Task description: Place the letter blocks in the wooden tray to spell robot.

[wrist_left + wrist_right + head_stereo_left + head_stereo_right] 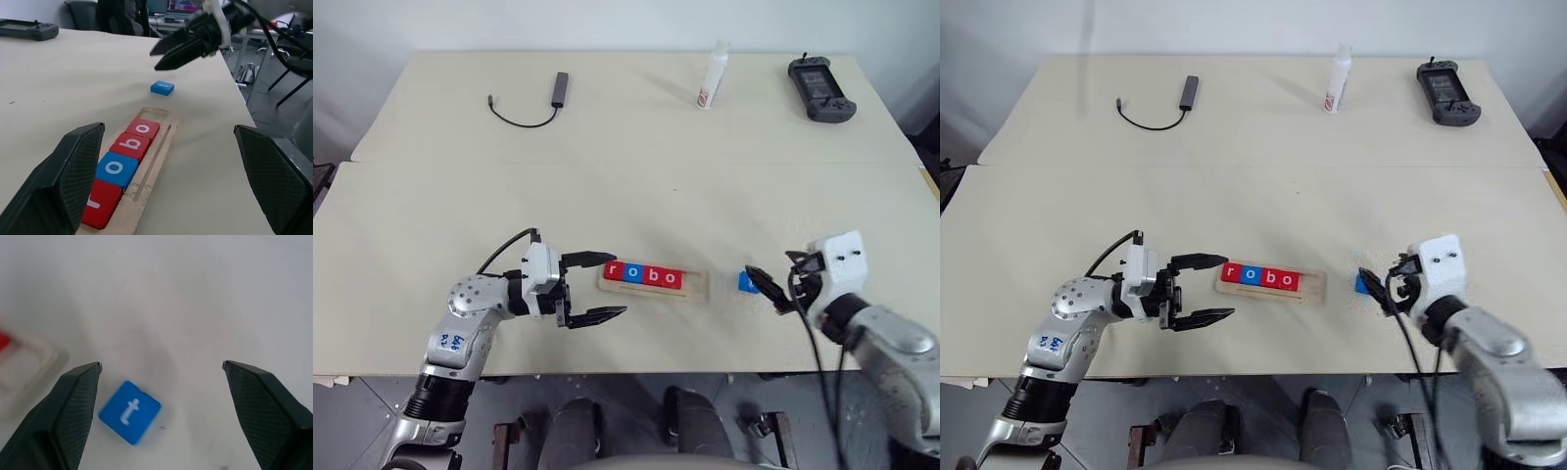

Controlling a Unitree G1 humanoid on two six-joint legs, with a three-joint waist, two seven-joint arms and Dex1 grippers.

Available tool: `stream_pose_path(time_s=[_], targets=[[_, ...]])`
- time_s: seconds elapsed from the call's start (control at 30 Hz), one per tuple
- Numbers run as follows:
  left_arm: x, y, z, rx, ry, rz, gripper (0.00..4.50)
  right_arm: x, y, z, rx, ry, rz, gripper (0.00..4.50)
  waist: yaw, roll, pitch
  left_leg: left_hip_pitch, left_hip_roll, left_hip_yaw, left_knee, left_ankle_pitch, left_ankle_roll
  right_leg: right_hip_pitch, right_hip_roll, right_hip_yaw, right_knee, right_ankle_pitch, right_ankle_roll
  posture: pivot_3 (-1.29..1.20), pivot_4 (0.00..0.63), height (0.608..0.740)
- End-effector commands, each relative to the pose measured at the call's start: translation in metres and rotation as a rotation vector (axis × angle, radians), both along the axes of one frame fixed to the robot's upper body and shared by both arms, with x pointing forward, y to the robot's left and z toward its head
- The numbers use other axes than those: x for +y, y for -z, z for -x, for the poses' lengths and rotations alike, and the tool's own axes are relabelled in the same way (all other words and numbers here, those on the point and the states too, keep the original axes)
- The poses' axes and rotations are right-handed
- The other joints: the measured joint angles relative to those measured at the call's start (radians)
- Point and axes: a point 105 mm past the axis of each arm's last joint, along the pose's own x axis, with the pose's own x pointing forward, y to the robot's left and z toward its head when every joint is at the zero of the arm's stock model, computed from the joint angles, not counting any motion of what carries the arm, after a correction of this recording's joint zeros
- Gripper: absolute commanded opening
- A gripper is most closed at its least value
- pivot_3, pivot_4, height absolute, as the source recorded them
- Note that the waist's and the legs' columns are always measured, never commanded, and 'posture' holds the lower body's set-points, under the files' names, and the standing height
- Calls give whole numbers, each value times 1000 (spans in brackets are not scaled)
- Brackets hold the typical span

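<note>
The wooden tray (696, 285) lies near the table's front edge, its right end bare. In it stand several letter blocks in a row: a red r (613, 271), a blue o (633, 274), a red b (653, 277) and a red o (673, 279). A blue t block (129, 412) lies flat on the table right of the tray. My right gripper (162, 364) hovers open above and to the right of it, holding nothing. My left gripper (618, 285) is open at the tray's left end, its fingers level and pointing right, one on either side of that end.
At the back of the table are a black cable with an adapter (533, 103), a white bottle (713, 76) and a black handheld controller (820, 88). A seam (626, 164) runs across the table. The front edge is close to both grippers.
</note>
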Motion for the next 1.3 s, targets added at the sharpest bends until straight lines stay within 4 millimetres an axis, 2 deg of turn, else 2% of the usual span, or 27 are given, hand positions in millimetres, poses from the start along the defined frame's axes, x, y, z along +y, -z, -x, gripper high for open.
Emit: stream_pose_path(time_s=[0.03, 0.13, 0.3, 0.43, 0.53, 0.73, 0.77, 0.93, 1.03, 1.13, 1.3], targets=[[1, -9, 4, -31, 4, 18, 4500, 2, 4, 8, 28, -306, 129, 4189, 0, 0, 0, 0, 0, 0, 0, 0, 0, 0, 0, 0, 0, 0, 0, 0, 150, 740], [1, -10, 6, -36, 1, 19, 4500, -9, 17, 8, 129, -458, 212, 4189, 0, -1, 1, 1, 0, 0, 0, 0, 0, 1, 0, 0, -1, 0, 0, 0, 150, 740], [-2, -13, 6, -72, -4, 20, 4500, -20, 30, -19, 166, -482, 244, 4189, -1, -1, 1, 1, 0, 1, 1, 0, 0, 1, 0, 0, 0, 0, 1, 0, 150, 740], [-1, -14, 6, -76, -6, 14, 4500, -16, 37, -33, 170, -488, 212, 4189, 1, -1, 1, 0, 0, 0, 3, 0, 0, 1, 0, -1, 0, 0, 1, 0, 150, 740], [1, -14, 7, -78, -16, 11, 4500, -9, 43, -34, 184, -513, 186, 3622, 0, -2, 1, 0, 1, 0, 5, 0, 0, 2, 0, -1, 0, 0, 1, 0, 150, 740], [3, -12, 8, -77, -32, 6, 4500, -7, 40, -36, 183, -539, 191, 1645, 0, -1, 1, 0, 1, 0, 5, 0, 0, 2, 0, -1, 1, 0, 1, 0, 150, 740], [4, -12, 8, -77, -34, 5, 4500, -7, 37, -38, 171, -546, 197, 1449, 0, -1, 1, 0, 1, 0, 5, 0, 0, 2, 0, -1, 1, 0, 1, 0, 150, 740], [6, -12, 8, -78, -43, 3, 4500, 11, 16, -41, 123, -618, 195, 1457, 0, -1, 1, 0, 1, 0, 5, 0, 0, 2, 0, -1, 2, 0, 1, 0, 150, 740], [6, -11, 8, -78, -50, 3, 4500, 43, 4, -37, 113, -701, 161, 1457, -1, -1, 1, 0, 1, 0, 5, 0, 0, 2, 0, -1, 1, 0, 1, 0, 150, 740], [7, -10, 10, -75, -57, 1, 4500, 63, 3, -40, 116, -713, 153, 1457, -1, -1, 1, 0, 1, 0, 5, 0, -1, 2, 0, -1, 2, 0, 1, 0, 150, 740], [9, -9, 12, -73, -71, -2, 4500, 79, 12, -39, 145, -743, 168, 1457, 14, -1, 1, -1, 0, -2, 6, 0, -1, 2, -1, -2, 1, 0, 1, 0, 150, 740]])
